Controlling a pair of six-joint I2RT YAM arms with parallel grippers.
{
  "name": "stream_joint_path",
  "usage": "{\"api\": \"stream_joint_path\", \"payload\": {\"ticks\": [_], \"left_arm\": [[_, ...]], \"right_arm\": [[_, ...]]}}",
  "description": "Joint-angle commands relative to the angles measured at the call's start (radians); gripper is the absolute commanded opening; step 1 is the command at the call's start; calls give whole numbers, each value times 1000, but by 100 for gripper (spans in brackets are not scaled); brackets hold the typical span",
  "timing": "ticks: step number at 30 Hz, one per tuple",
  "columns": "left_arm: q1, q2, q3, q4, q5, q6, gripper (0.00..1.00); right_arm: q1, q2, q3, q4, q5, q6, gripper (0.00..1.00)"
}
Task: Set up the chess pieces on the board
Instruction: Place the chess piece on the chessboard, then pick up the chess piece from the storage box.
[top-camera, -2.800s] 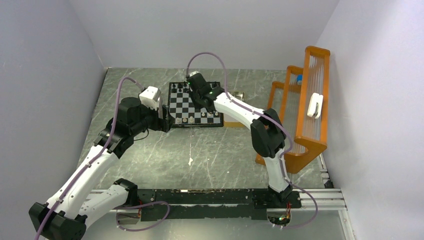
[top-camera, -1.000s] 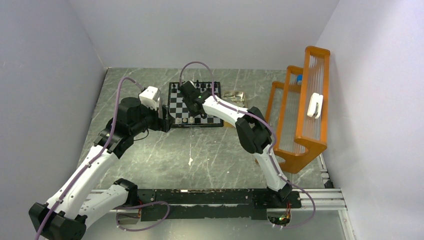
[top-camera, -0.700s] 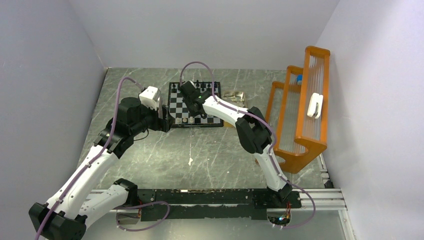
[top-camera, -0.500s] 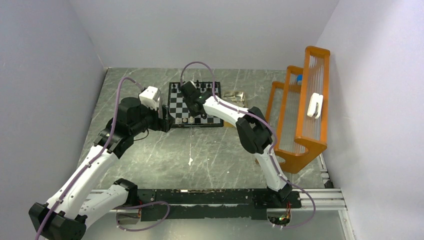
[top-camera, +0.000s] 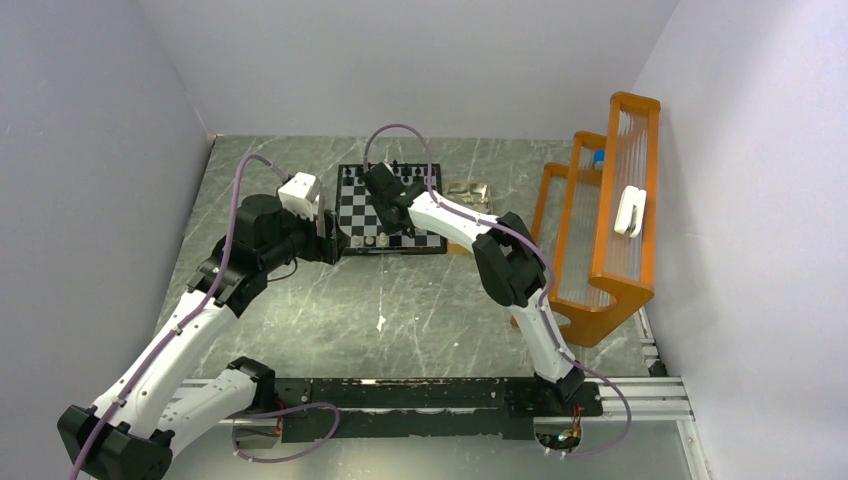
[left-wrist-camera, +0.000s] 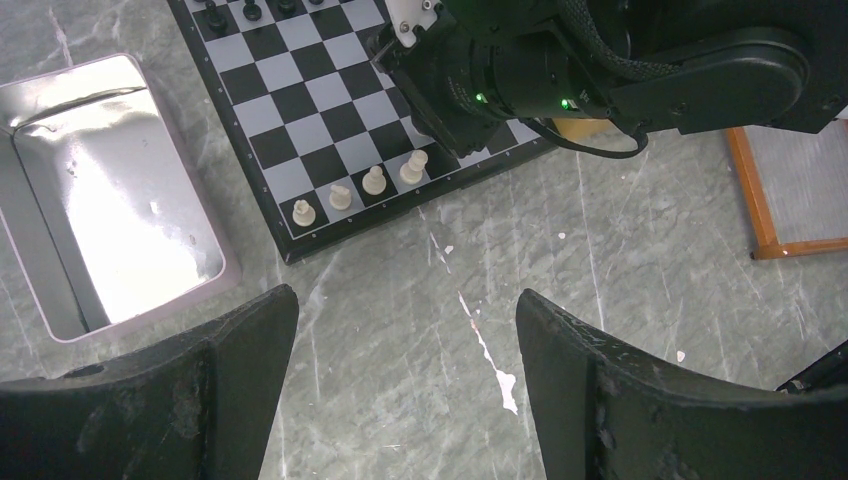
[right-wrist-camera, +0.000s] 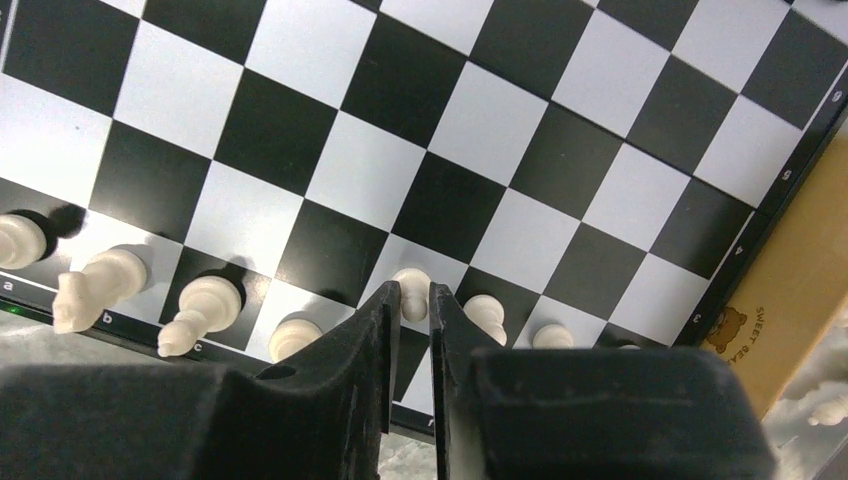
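R tool (right-wrist-camera: 412, 302) low over the small black-and-white checked board w/ thin dark frame (left-wrist-camera: 300, 108), at its near edge about mid-width. Its fingers (right-wrist-camera: 375, 340) are drawn almost together and clamped on a small cream chessman (right-wrist-camera: 411, 284); they sit against both its sides in R wrist view. L tool (left-wrist-camera: 403, 305) hangs over the grey marbled counter (left-wrist-camera: 420, 400) just left of the board, fingers wide apart, nothing between them.

Step, as I read it: seating this cream chessman in the second row, next to its cream neighbours (right-wrist-camera: 296, 338). Black chessmen (left-wrist-camera: 212, 16) stand along the far edge. The row next in from the near rank has cream pieces only toward its right end, so prob. plenty left to do.

Next move calls for a straight drop onto the square, a small opening only, then a vertical lift. Neighbours stand v. close, so sideways drift could knock them.

Hard to make out:
- Base of held piece hidden behind fingers, so can't tell if it touches the board, nor which piece it is.
- Right end of near rank cut off by the tool in R wrist view.
- In L wrist view R arm (left-wrist-camera: 560, 70) covers board's right part; only four cream pieces show.
- Top view: pieces too small to count.
- Silvery metal tray (left-wrist-camera: 120, 200) near board's left side, glare on its floor.
- Tan flat tray (right-wrist-camera: 790, 300) at board's right edge, mostly out of frame.
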Motion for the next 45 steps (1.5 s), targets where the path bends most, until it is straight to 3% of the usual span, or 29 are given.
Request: {"api": "stream_joint_path", "payload": {"ticks": [1, 24, 45], "left_arm": [[13, -7, 3, 1, 9, 2, 84], [13, -7, 3, 0, 9, 2, 84], [13, -2, 4, 3, 18, 1, 84]], "right_arm": [[-10, -7, -19, -18, -15, 8, 22], [-18, -32, 28, -13, -14, -14, 30], [-120, -279, -137, 103, -25, -40, 36]]}}
